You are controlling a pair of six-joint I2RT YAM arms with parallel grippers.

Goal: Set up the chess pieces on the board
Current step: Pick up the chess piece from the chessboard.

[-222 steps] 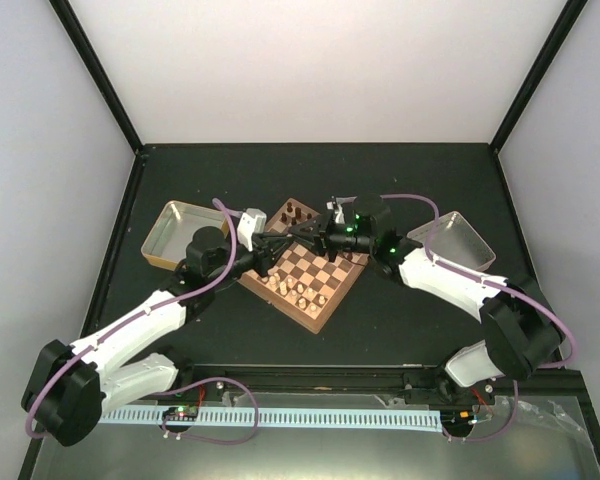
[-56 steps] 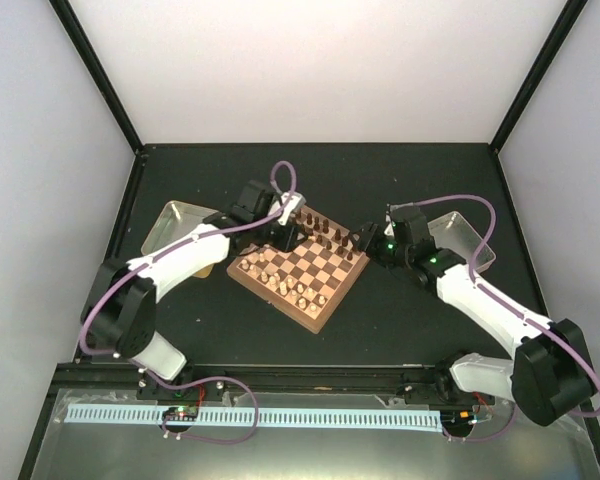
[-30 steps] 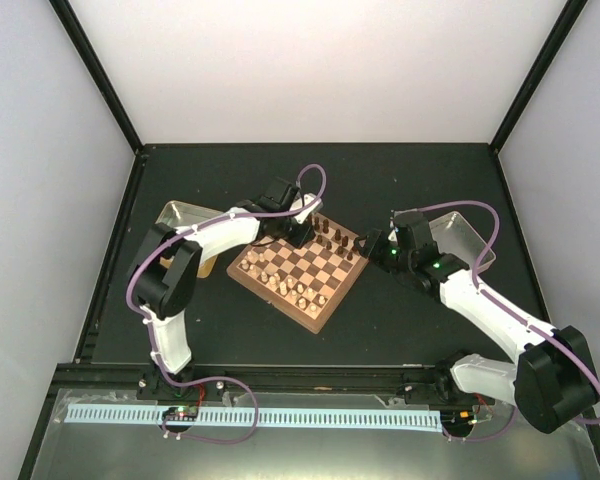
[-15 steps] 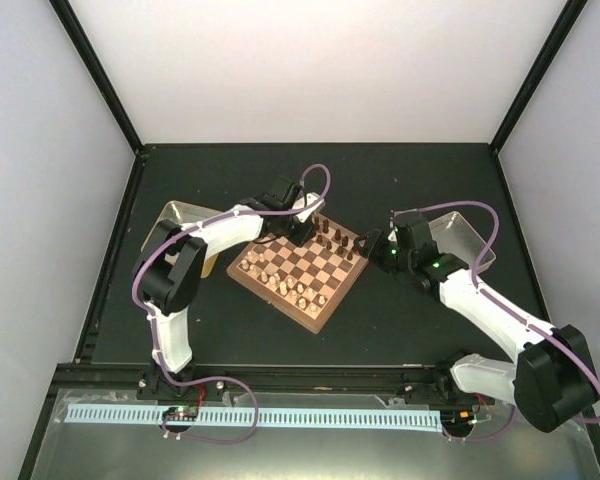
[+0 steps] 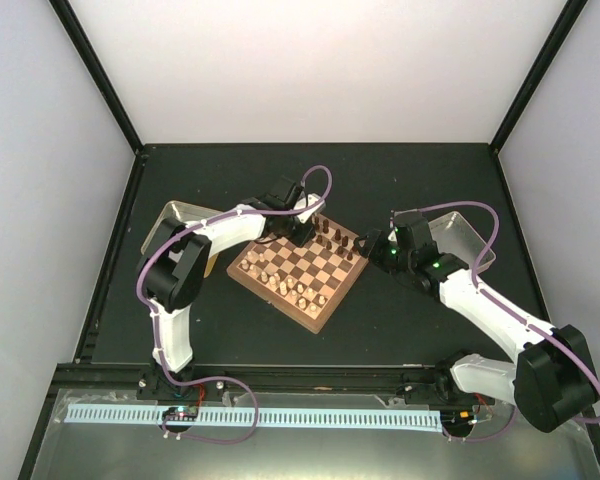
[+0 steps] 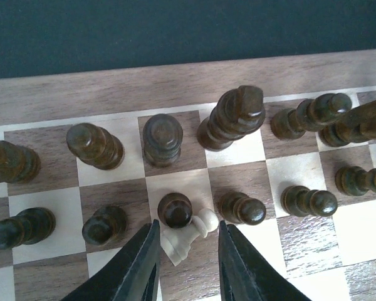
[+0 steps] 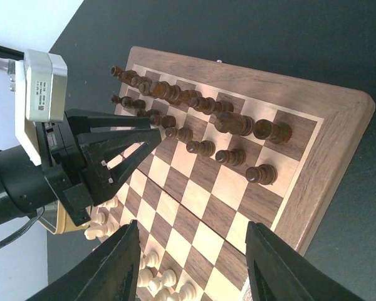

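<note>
Chess pieces (image 6: pixel 234 119) mostly stand on the board (image 6: pixel 175 88), dark at 1 o'clock, pale at 7. One pale pawn (image 6: pixel 177 244) lies tipped among dark ones, inside the open left gripper (image 6: pixel 188 229). Right gripper (image 7: pixel 194 229) hangs open, empty.

Legible text: none in any view.
White box (image 7: pixel 45 84) mounted behind the left gripper (image 7: pixel 155 137): faint dark print on its side, too small to read.
</note>
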